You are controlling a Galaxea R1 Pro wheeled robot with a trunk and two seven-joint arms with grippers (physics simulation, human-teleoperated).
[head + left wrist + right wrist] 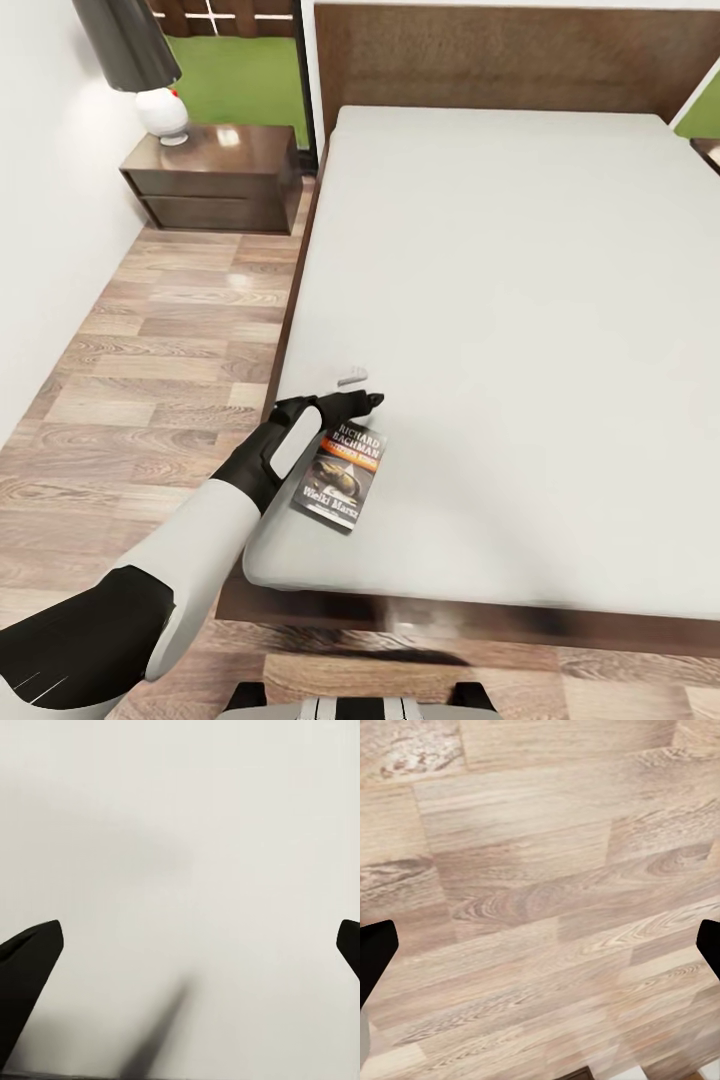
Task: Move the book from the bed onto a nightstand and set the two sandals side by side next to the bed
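Head view: one book point(340, 478), two nightstands point(215, 176).

The left gripper point(352, 393) was over the bed point(520, 330), close to its near left corner. The book point(341, 477) lay flat on the bed, just beside the gripper, on the side nearer the robot. One nightstand point(215, 177) stood far beyond the gripper and to its left, on the floor point(160, 350) beside the bed. A lamp point(150, 70) stood on the nightstand.

Head camera looks down over the bed point(520, 300); left wrist faces its mattress closely, right wrist the floor point(540, 892).
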